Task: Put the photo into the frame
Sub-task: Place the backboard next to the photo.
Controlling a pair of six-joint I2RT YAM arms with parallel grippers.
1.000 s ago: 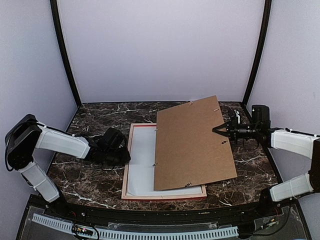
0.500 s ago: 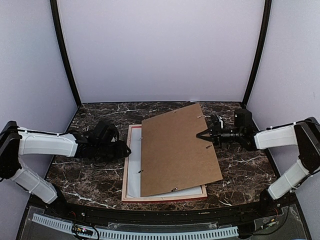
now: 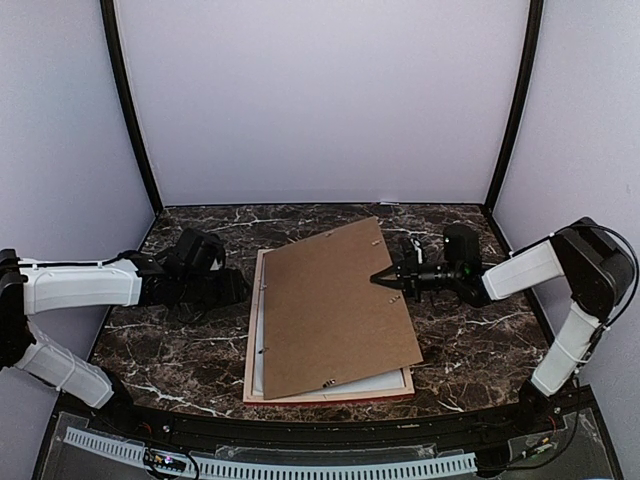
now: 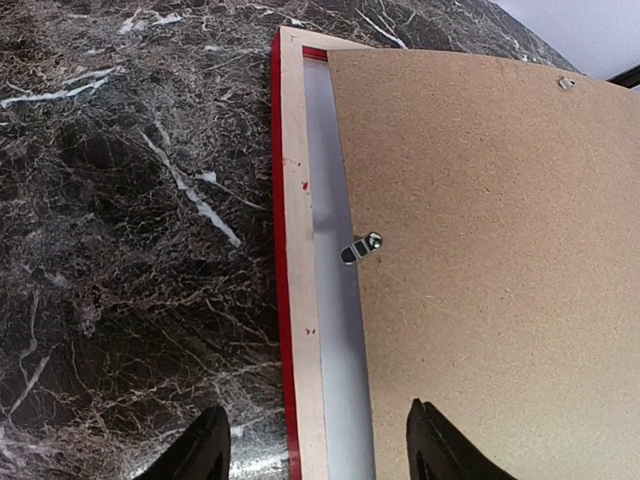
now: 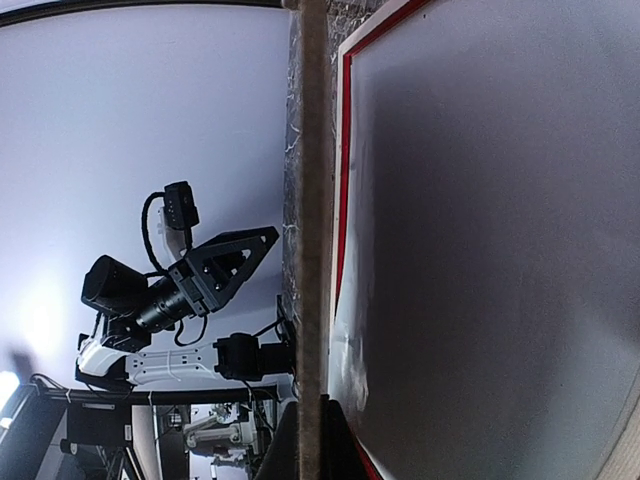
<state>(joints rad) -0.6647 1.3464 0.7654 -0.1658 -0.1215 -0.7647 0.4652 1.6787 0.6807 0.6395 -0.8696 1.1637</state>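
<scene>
— Frame [image 3: 252,350]?
— Flat on the dark marble table [image 3: 170,360], near the middle, pale wood back up, thin red edge showing along the left side.
— Photo?
— Cannot tell. Only a pale sheet [image 4: 335,310] visible inside the frame, mostly hidden under the brown board [image 3: 335,305]; no printed picture to be seen.
— Board square in the frame?
— No. Skewed across it, far corner out past the far rim, right side raised off the frame. Small metal clip [image 4: 360,247] on the left edge.
— Right jaws?
— Clamped together on the board's right edge, at the end of the right arm [image 3: 515,268], reaching in from the right.
— Left jaws?
— Apart, nothing between them, low over the frame's left rim and the table beside it. Left arm [image 3: 85,283] stretched in from the left, touching neither board nor frame.
</scene>
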